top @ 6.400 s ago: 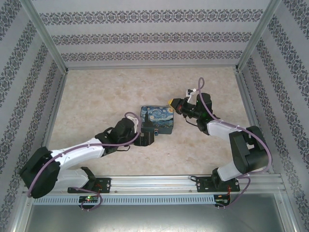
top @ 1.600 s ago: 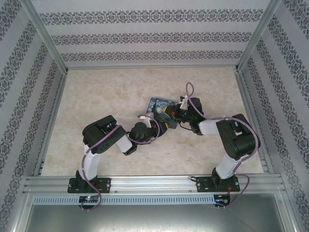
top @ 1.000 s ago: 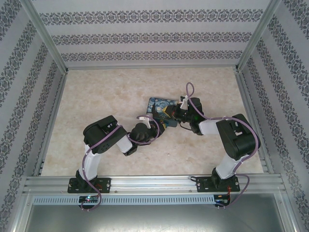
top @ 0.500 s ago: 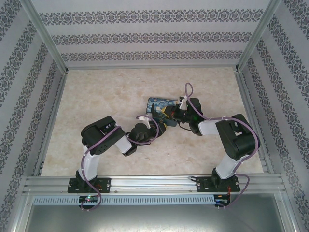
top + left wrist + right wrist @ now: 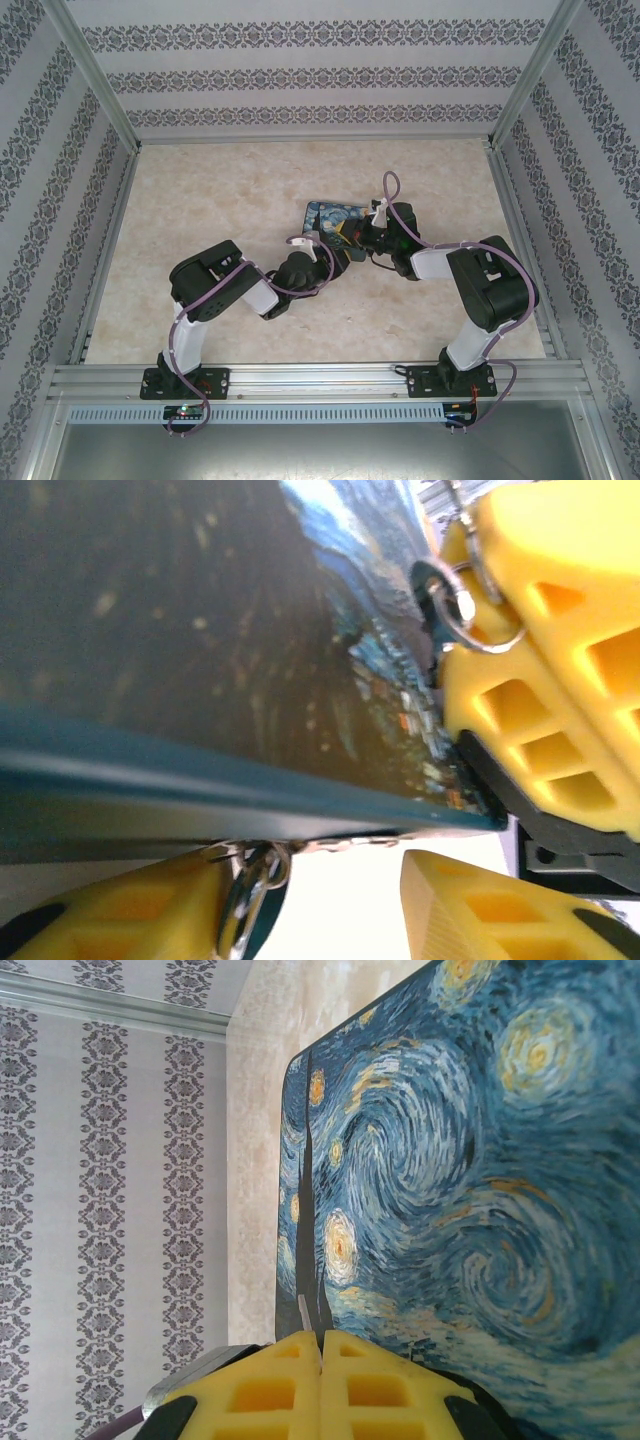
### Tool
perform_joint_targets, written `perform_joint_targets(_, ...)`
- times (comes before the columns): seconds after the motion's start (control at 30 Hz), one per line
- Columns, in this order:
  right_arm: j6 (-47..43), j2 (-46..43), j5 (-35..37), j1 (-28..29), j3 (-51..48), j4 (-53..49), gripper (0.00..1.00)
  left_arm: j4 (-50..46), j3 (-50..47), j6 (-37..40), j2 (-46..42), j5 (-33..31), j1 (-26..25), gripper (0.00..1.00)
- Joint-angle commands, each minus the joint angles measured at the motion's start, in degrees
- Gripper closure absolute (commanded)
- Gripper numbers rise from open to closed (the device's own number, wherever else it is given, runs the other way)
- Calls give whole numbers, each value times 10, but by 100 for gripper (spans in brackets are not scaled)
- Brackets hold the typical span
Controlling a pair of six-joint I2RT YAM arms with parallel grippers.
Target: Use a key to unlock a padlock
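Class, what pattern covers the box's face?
The box shows a swirling blue night sky with yellow spots; clearest from the right wrist.

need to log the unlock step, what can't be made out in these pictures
Key: top view, too small, hidden between left gripper and right gripper.
Keyhole: right wrist view, padlock not in view; left wrist view, too close and blurred.
Shackle, locked or open: top view, too small, crowded by the grippers.

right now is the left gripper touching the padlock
Cannot tell. Left wrist view: one finger of the left gripper has a bright gap between it and the padlock; the other finger's tip is hidden by a metal ring.
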Motion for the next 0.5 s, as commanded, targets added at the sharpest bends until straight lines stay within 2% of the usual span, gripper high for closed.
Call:
perform_joint_targets(0.0, 0, 1, -1, 11, -5, -17, 100, -121, -1, 20, 0, -32, -11, 57)
perform_joint_targets(0.1, 0, 2, -3, 11, -5, -17, 100, -123, -1, 23, 5, -38, -12, 63)
perform_joint_targets(0.47, 0, 2, -6, 12, -7, -15, 100, -114, 1, 23, 17, -45, -13, 74)
